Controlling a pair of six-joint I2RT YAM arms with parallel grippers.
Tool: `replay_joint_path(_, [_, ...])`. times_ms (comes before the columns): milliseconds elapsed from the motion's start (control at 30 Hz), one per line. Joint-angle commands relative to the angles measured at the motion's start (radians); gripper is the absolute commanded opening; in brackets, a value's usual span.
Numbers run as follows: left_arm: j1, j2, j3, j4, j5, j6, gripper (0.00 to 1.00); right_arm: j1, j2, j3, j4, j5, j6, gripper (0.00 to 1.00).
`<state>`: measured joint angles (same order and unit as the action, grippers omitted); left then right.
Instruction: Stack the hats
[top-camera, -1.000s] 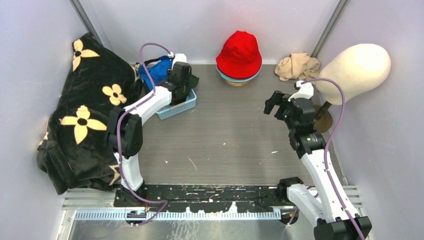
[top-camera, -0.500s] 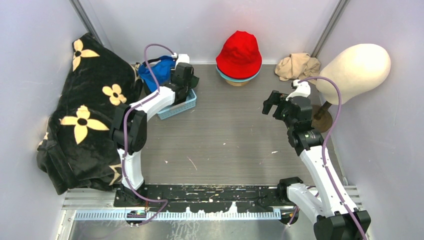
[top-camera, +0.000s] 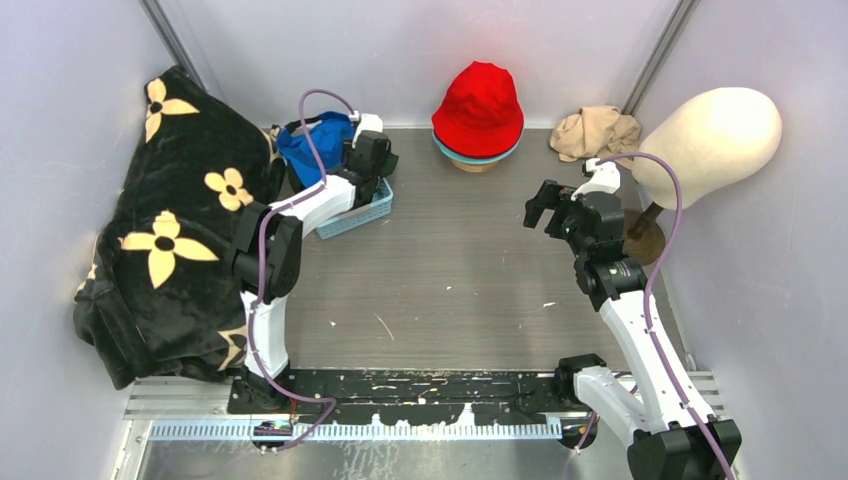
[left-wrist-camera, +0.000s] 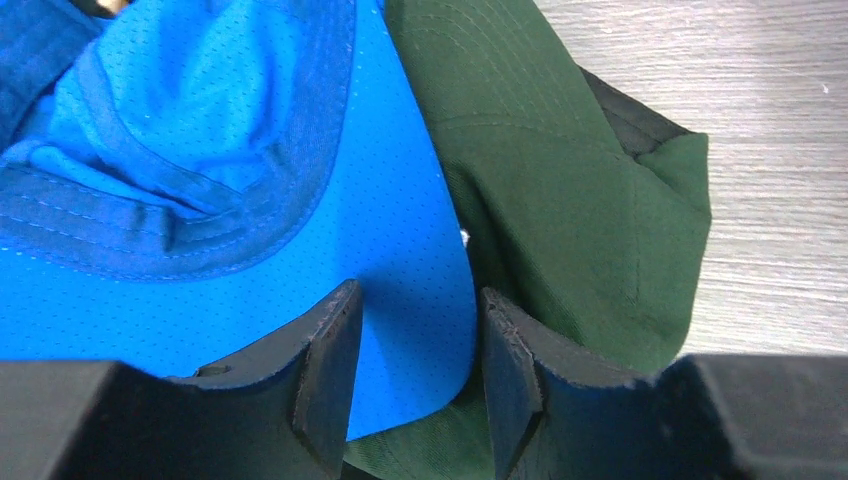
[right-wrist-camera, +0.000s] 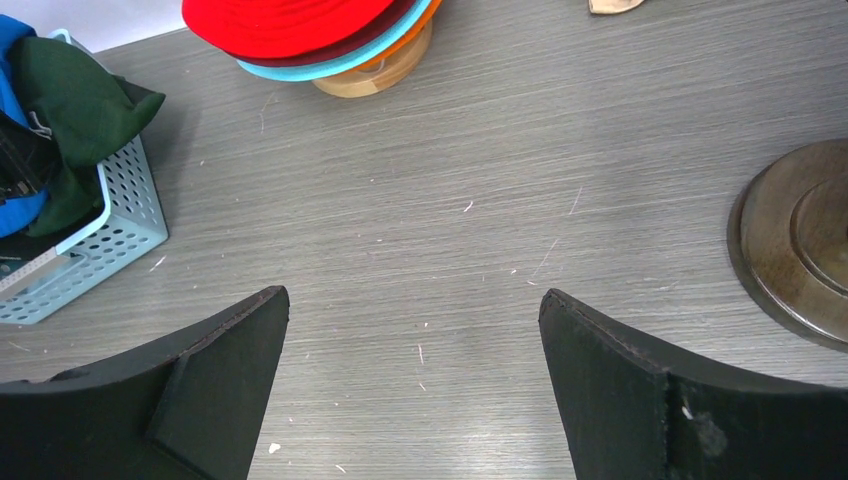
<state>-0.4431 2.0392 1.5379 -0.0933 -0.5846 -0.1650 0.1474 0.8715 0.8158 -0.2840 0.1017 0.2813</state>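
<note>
A red bucket hat (top-camera: 478, 105) tops a stack with teal (right-wrist-camera: 300, 68) and orange (right-wrist-camera: 415, 35) brims under it, on a wooden stand (right-wrist-camera: 375, 75) at the back. A blue cap (left-wrist-camera: 250, 150) and a dark green cap (left-wrist-camera: 550, 180) lie in a light blue basket (top-camera: 360, 212). My left gripper (left-wrist-camera: 420, 295) is down in the basket, jaws a little apart over the blue cap's brim beside the green cap, gripping nothing. It also shows in the top view (top-camera: 368, 165). My right gripper (right-wrist-camera: 415, 300) is wide open and empty above bare table, right of centre (top-camera: 542, 205).
A black blanket with cream flowers (top-camera: 165, 230) covers the left side. A beige rag (top-camera: 595, 130) lies at the back right. A cream head form (top-camera: 715, 135) stands on a round wooden base (right-wrist-camera: 800, 240) just right of my right gripper.
My left arm has lowered its gripper a little over the basket and the blue cap. My right gripper shifted slightly left and then stayed still.
</note>
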Motion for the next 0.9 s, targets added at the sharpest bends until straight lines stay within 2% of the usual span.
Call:
replay_joint_path(0, [0.000,-0.021,-0.016,0.092,-0.101,0.053,0.46,-0.002,0.000,0.007,0.065,-0.016,-0.016,1.00])
replay_joint_path(67, [-0.001,-0.032,-0.033,0.112,-0.124,0.072,0.43,-0.002,-0.003,0.003,0.066,-0.019,-0.015,1.00])
replay_joint_path(133, [0.000,-0.043,-0.051,0.135,-0.142,0.093,0.36,-0.002,-0.005,0.001,0.069,-0.020,-0.014,1.00])
replay_joint_path(200, [-0.001,-0.053,-0.064,0.154,-0.149,0.112,0.22,-0.002,-0.007,0.000,0.069,-0.023,-0.014,1.00])
replay_joint_path(233, [0.000,-0.061,-0.066,0.157,-0.150,0.121,0.07,-0.002,-0.008,0.000,0.070,-0.024,-0.013,1.00])
replay_joint_path(267, [-0.002,-0.068,-0.066,0.153,-0.153,0.128,0.00,-0.002,-0.009,0.000,0.071,-0.026,-0.013,1.00])
replay_joint_path(600, [-0.093,-0.234,-0.030,0.191,-0.232,0.310,0.00,-0.002,-0.011,0.000,0.087,-0.044,-0.005,1.00])
replay_joint_path(700, [-0.135,-0.284,0.020,0.169,-0.238,0.365,0.00,-0.002,-0.009,0.002,0.094,-0.054,-0.004,1.00])
replay_joint_path(867, [-0.181,-0.347,0.115,0.070,-0.187,0.354,0.00,-0.002,-0.006,0.006,0.115,-0.071,-0.004,1.00])
